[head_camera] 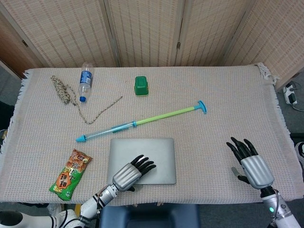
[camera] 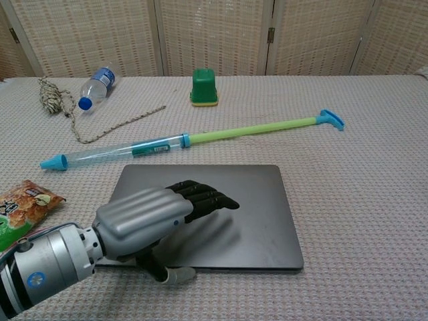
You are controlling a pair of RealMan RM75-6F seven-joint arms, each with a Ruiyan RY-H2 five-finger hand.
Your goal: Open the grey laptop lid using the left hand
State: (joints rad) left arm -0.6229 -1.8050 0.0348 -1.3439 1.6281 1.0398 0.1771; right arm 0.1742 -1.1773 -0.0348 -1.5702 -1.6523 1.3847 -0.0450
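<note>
The grey laptop (head_camera: 156,156) lies shut-looking near the table's front edge, also low in the chest view as the laptop (camera: 254,207). My left hand (head_camera: 130,173) lies over its front left part; in the chest view the left hand (camera: 144,224) has its dark fingers (camera: 207,197) stretched flat over the lid and its thumb (camera: 175,274) hooked at the lid's front edge. The front edge looks slightly lifted. My right hand (head_camera: 249,161) hovers at the front right, fingers spread, holding nothing, well apart from the laptop.
A long blue and green tube (head_camera: 137,122) lies diagonally just behind the laptop. A snack bag (head_camera: 71,174) sits left of it. Further back are a green cup (head_camera: 141,86), a water bottle (head_camera: 85,80) and a coil of rope (head_camera: 64,91).
</note>
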